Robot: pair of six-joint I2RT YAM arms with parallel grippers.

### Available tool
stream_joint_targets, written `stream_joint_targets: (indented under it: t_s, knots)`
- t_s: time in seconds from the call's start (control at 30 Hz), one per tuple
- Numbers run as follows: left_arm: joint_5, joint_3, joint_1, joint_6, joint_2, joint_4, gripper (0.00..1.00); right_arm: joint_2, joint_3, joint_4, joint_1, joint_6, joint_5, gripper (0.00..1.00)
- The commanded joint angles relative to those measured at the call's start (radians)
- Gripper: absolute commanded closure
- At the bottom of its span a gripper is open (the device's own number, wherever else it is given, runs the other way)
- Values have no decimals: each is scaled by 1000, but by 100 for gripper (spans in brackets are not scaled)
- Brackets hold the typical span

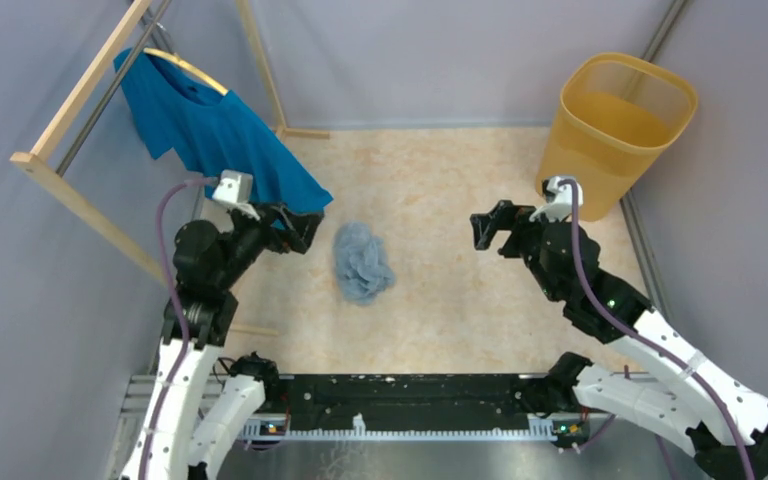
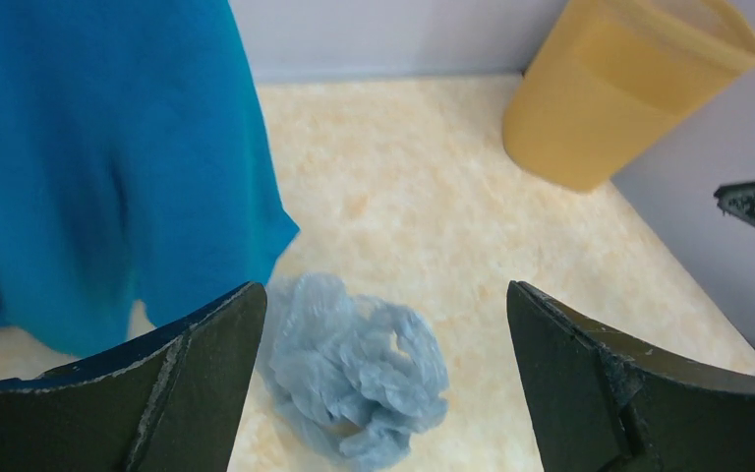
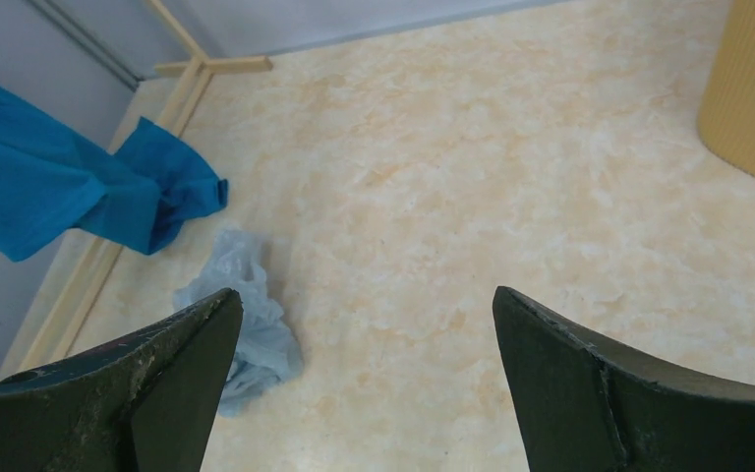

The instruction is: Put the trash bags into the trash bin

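Step in hand, as judged from the layout: pick up the trash bag, which lies as a wadded, crinkled clump on the table, left of centre and well apart from the trash bin. The bin stands upright in the far right corner, mouth open, close to the right wall. The left pincer is spread wide and holds nothing. It hovers above and just beside the clump, which shows between and below its fingers in the left wrist view. The right pincer is likewise wide open and empty, positioned mid-table between the bag and the bin. The left arm appears best placed for the grasp. Descend with the jaws straddling the thickest part of the wad and close fully, since thin film compresses and may slip out of a partial closure. Take a central bite rather than an edge, or the bag is likely to unfurl and trail. The hem of the blue T-shirt hangs just beside the bag on the left, below the wooden rack. Approach from the open right side so the fingers do not catch the fabric. The table between bag and bin carries nothing, giving room for a transfer or a handover to the right arm. At the bin, clearance is tight against the wall, so release above the rim near its centre.
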Motion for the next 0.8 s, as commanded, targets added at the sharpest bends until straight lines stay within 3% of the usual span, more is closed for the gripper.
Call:
stream_joint_targets:
  t_s: [0.0, 0.17, 0.27, 0.47, 0.6, 0.77]
  knots:
    - [180, -42, 4, -13, 139, -25, 2, 40, 30, -26, 7, 60, 65, 1]
    - [173, -51, -14, 7, 253, -57, 1, 89, 1, -33, 7, 140, 75, 1]
    - [199, -74, -51, -43, 301, -28, 2, 130, -4, -28, 7, 152, -30, 1]
    - [133, -130, -233, -124, 382, 64, 1, 107, -117, 94, 7, 90, -378, 1]
    - [51, -126, -347, -136, 446, 86, 2, 47, -238, 235, 7, 105, -553, 1]
    - [-106, -108, -439, -107, 533, 75, 2, 80, -278, 269, 7, 108, -684, 1]
